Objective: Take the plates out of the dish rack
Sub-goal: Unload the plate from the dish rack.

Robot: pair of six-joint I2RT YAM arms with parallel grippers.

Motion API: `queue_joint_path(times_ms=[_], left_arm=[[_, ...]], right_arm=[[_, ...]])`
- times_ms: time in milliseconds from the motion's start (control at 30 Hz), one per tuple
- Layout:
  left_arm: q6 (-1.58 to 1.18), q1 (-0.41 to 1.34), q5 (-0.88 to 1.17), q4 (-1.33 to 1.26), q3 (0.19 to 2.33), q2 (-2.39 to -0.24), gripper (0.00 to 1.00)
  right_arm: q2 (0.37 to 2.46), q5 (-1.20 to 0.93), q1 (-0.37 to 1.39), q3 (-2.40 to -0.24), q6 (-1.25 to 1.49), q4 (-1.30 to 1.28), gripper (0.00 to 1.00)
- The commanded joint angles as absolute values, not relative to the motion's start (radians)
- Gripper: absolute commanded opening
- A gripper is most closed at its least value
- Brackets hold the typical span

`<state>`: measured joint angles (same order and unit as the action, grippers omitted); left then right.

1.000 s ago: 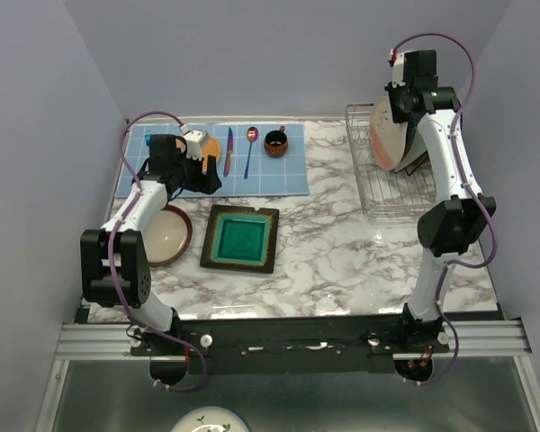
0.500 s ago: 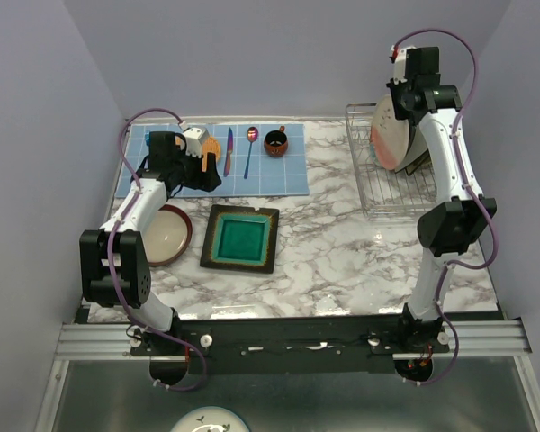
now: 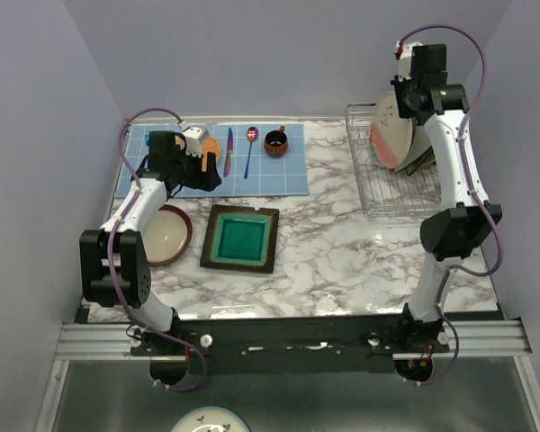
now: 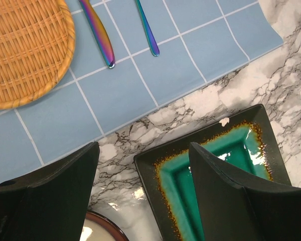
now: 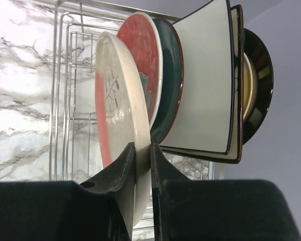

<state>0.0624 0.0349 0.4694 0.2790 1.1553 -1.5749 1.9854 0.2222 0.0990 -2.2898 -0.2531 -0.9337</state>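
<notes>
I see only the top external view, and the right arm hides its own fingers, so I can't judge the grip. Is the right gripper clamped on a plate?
Observer: Yes, the right gripper pinches the rim of the front cream-and-pink plate.
Operator: What stands behind it?
Observer: A red plate, a dark teal plate, a cream square plate and a dark round plate, all on edge.
Operator: And the left gripper?
Observer: The left gripper is open and holds nothing.

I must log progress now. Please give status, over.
Left tool open, empty, over teal square plate edge. Right tool shut on cream plate rim, plate upright at dish rack. Red plate close behind it.
</notes>
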Motion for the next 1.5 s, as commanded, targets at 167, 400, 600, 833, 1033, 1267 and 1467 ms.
queue_joint_path(times_ms=[167,400,600,833,1033,1267,1467], left_arm=[[0.066,0.038,0.488,0.282,1.187,-1.594,0.81],[0.066,0.038,0.494,0.279,1.181,-1.595,0.81],[0.074,0.038,0.492,0.285,1.192,-1.614,0.81],[0.074,0.040,0.502,0.284,1.200,-1.643,0.81],[0.075,0.041,0.497,0.284,1.216,-1.661,0.81],[0.068,0.046,0.505,0.279,1.235,-1.678,0.81],[0.034,0.051,0.644,0.275,1.282,-1.724,0.81]], right_arm=[[1.822,0.149,0.104,-2.217,-0.219,-0.877,0.01],[1.766,0.100,0.104,-2.054,-0.199,-0.815,0.01],[1.769,0.075,0.104,-2.057,-0.192,-0.824,0.01],[1.769,0.052,0.106,-2.103,-0.183,-0.850,0.01],[1.782,0.066,0.103,-2.189,-0.193,-0.887,0.01],[1.778,0.072,0.106,-2.252,-0.204,-0.907,0.01],[1.729,-0.086,0.104,-2.172,-0.144,-0.908,0.01]])
